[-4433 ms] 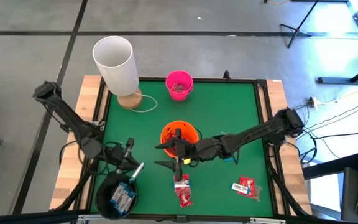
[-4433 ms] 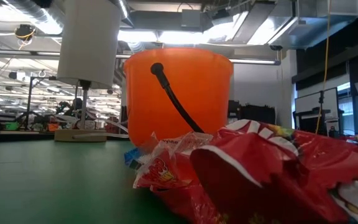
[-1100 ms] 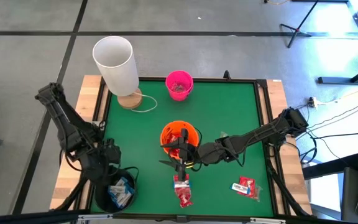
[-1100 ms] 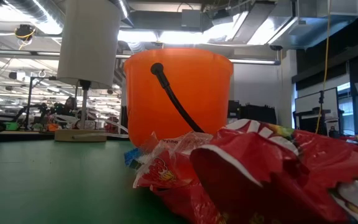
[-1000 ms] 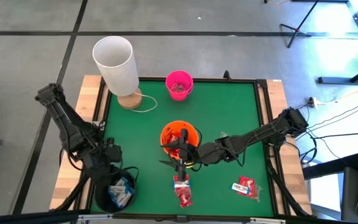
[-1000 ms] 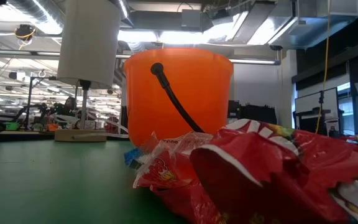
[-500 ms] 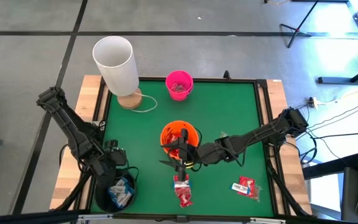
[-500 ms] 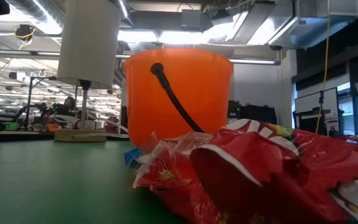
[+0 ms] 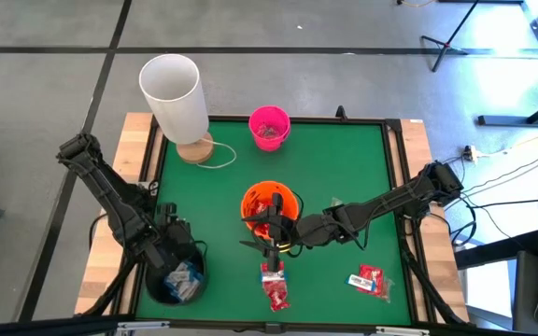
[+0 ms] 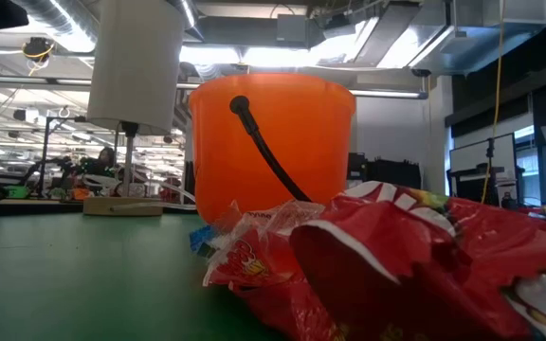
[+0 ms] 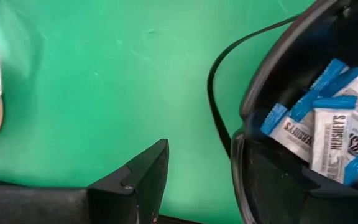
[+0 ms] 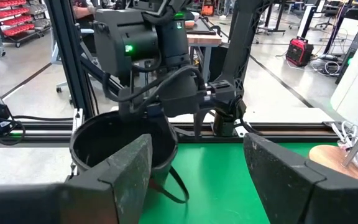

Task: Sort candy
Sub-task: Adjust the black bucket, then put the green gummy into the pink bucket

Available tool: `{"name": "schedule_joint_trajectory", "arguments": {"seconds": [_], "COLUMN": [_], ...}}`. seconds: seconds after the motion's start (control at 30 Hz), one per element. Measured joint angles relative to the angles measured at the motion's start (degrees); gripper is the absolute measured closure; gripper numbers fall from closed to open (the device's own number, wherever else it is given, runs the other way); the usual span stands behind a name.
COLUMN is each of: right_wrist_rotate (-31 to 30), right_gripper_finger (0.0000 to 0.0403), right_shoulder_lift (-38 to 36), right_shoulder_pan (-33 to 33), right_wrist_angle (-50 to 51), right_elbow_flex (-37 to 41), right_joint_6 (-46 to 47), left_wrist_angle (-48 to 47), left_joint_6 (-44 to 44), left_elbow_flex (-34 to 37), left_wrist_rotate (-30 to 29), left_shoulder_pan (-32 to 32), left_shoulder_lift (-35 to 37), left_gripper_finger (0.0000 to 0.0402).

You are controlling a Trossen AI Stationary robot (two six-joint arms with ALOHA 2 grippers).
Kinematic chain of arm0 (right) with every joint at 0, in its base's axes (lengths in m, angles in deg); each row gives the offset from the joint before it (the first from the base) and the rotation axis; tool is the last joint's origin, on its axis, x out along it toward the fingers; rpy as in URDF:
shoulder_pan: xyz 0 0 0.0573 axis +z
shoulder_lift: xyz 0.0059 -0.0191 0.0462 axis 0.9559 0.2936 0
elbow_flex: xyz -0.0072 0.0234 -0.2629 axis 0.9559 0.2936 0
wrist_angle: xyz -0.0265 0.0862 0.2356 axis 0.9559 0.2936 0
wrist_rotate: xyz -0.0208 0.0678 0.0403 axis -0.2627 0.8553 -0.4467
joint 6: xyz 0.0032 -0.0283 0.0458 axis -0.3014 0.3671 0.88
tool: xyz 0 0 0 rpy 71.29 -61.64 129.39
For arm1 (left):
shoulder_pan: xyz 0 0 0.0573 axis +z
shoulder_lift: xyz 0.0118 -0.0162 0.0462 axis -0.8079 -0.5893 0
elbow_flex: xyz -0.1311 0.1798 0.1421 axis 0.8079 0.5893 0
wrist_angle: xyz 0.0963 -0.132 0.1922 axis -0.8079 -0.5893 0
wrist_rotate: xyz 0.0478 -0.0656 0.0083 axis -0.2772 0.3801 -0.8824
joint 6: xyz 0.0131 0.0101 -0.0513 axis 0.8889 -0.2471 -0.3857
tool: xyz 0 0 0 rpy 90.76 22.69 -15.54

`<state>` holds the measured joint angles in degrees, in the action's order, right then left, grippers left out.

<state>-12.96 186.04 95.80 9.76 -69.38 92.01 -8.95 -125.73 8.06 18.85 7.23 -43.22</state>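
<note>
floor: grey concrete (image 9: 362, 84) with dark seams
ceiling: strip lights (image 10: 64, 19), ducting
far room: red bin shelves (image 12: 8, 22), red generator (image 12: 298, 50)

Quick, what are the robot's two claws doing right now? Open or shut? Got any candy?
Left tool: open, holding nothing, over the black bucket of white-and-blue bars.
Right tool: open, holding nothing, above the red packets.

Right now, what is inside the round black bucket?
In the black bucket, white-and-blue wrapped candy bars lie piled. The open left gripper hangs over it. Anything under the bars is hidden.
</note>
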Motion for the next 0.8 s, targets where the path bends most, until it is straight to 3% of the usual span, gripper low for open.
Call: {"name": "schedule_joint_trajectory", "arguments": {"seconds": [0.3,0.5,0.57,0.67,0.8], "right_wrist_rotate": [0.00,1.26,2.09,2.08,1.20], "right_gripper_finger": [0.0150,0.0150,0.0150,0.0150,0.0150], "right_shoulder_lift": [0.00,-0.40,-0.95,-2.27,-5.02], "right_shoulder_pan": [0.00,0.00,0.04,0.04,1.32], "right_wrist_angle": [0.18,-0.78,-0.77,1.29,11.96], "right_elbow_flex": [0.00,0.00,0.02,0.02,0.02], "right_joint_6": [0.00,-0.18,-0.39,-0.43,0.21], "left_wrist_angle": [-3.56,-10.09,-11.67,-8.55,6.28], "left_joint_6": [0.02,-0.91,-1.49,0.14,10.50], "left_elbow_flex": [0.02,-6.18,-10.45,-16.20,-17.51], "left_wrist_rotate": [-0.11,8.01,5.13,-4.10,-17.59], "left_shoulder_pan": [2.28,3.39,2.94,1.26,-2.52], "left_shoulder_lift": [0.22,1.60,2.40,3.45,5.17], "left_gripper_finger": [0.0205,0.0205,0.0205,0.0205,0.0205]}}
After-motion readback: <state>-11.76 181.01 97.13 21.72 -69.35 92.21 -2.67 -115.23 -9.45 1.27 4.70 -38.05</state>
